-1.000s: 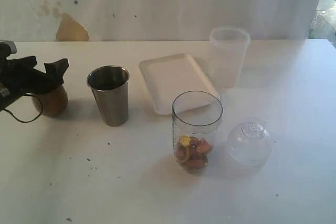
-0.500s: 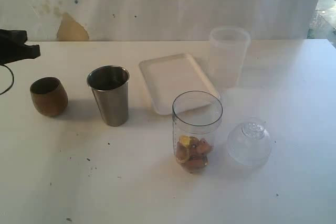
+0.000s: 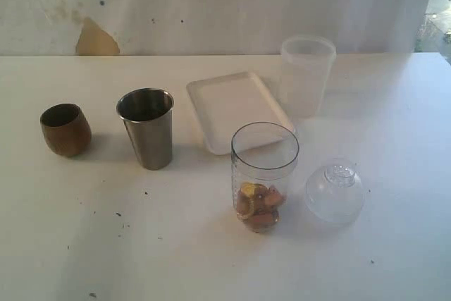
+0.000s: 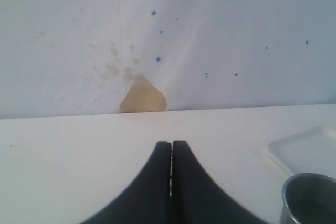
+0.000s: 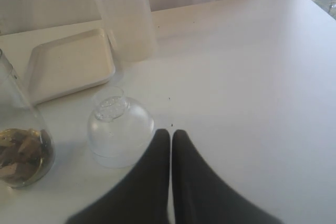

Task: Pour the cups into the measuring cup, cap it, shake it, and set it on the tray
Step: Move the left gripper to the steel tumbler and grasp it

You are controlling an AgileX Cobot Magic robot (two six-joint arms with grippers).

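The brown wooden cup [image 3: 65,129] stands upright at the table's left, with the steel tumbler [image 3: 146,127] [image 4: 310,199] beside it. The clear measuring cup [image 3: 264,175] [image 5: 18,140] stands in the middle front with brown and yellow pieces at its bottom. The dome cap [image 3: 335,191] [image 5: 118,127] rests on the table to its right. The white tray [image 3: 236,109] [image 5: 68,64] [image 4: 304,149] lies behind it. Neither arm shows in the exterior view. My left gripper [image 4: 171,144] is shut on nothing, above bare table. My right gripper [image 5: 171,132] is shut and empty, held up well short of the cap.
A frosted translucent tumbler [image 3: 306,75] [image 5: 125,17] stands behind the tray's right end. A white wall with a tan patch [image 3: 95,39] [image 4: 143,95] runs along the table's far edge.
My left gripper let go of the wooden cup, shut, and drew back off the left side of the exterior view. The cup stands where it was.
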